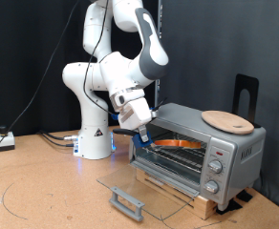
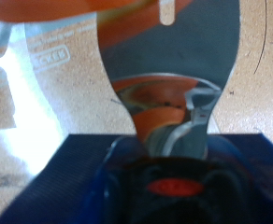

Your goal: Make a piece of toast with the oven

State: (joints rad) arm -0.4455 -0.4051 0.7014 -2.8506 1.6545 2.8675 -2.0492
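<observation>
The oven (image 1: 202, 148) stands on a wooden base at the exterior view's right, with its glass door (image 1: 144, 191) folded down flat. An orange-brown strip, the piece of toast (image 1: 175, 143), lies on the spatula my gripper holds. My gripper (image 1: 142, 136), with blue fingers, hangs tilted at the oven mouth's left side, just above the open door and right beside the toast's near end. In the wrist view the blue fingers (image 2: 90, 177) fill the lower part. An orange-brown crust (image 2: 127, 17) shows beyond them, and its reflection lies in the spatula's metal blade. The spatula's handle sits between the fingers.
A round light wooden board (image 1: 225, 120) rests on the oven's top. Two knobs (image 1: 215, 168) sit on the right panel. A black upright stand (image 1: 246, 95) is behind the oven. The robot base (image 1: 95, 134) and cables (image 1: 53, 139) are at the left on the brown table.
</observation>
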